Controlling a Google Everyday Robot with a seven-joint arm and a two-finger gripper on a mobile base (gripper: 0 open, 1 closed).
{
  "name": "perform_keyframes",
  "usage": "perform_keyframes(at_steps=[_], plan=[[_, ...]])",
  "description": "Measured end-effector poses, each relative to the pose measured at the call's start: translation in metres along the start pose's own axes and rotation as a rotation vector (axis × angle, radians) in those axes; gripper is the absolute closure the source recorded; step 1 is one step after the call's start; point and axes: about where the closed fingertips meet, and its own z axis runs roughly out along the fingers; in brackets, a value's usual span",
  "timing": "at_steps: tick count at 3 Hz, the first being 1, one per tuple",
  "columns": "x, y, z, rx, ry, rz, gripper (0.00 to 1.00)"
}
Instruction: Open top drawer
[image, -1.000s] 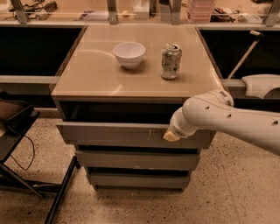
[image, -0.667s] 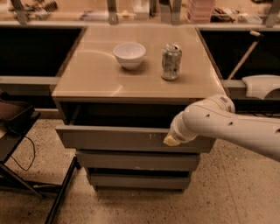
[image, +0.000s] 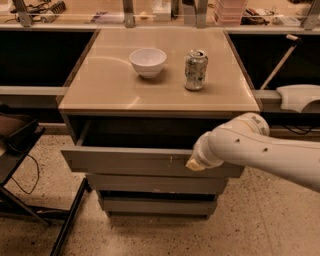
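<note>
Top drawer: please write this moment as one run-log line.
top drawer: partly open | gripper: at its front, right of centre | bowl, can: on cabinet top

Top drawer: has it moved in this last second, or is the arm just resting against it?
The top drawer has slid a little further out, toward the camera, showing more of its dark inside. The gripper, at the drawer's front right of centre, came along with it. The bowl and can on top and the lower drawers stayed put.
</note>
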Motion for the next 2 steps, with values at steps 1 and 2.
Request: perform_keyframes(at_steps=[1,2], plan=[[-0.001,0.0,-0.003,0.0,0.0,0.0,1.0],[0.007,0.019,-0.011,0.017,0.002,0.012,1.0]])
